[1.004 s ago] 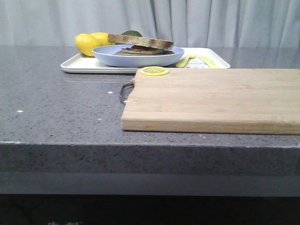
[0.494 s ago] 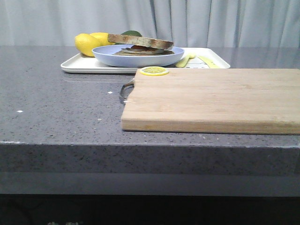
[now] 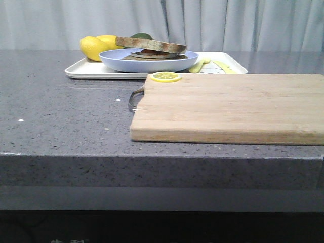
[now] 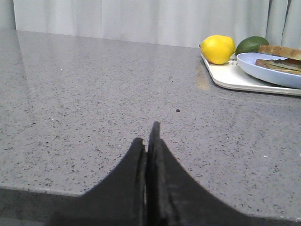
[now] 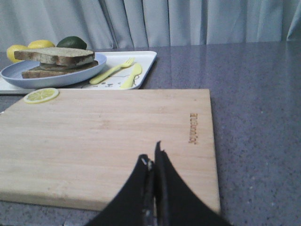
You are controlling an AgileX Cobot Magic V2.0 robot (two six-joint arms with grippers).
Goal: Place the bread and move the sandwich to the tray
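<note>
Sandwich (image 5: 55,61) well beyond right claw (image 5: 153,162).

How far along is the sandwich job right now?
Looks finished. The bread tops the sandwich on the blue plate, which sits on the tray. Both the left end effector and right end effector are shut and empty. Nothing visible seems left.

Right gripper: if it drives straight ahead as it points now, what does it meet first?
Likely the cutting board: the shut right gripper points low across it. If it clears the board, the tray is next; depth is unclear.
</note>
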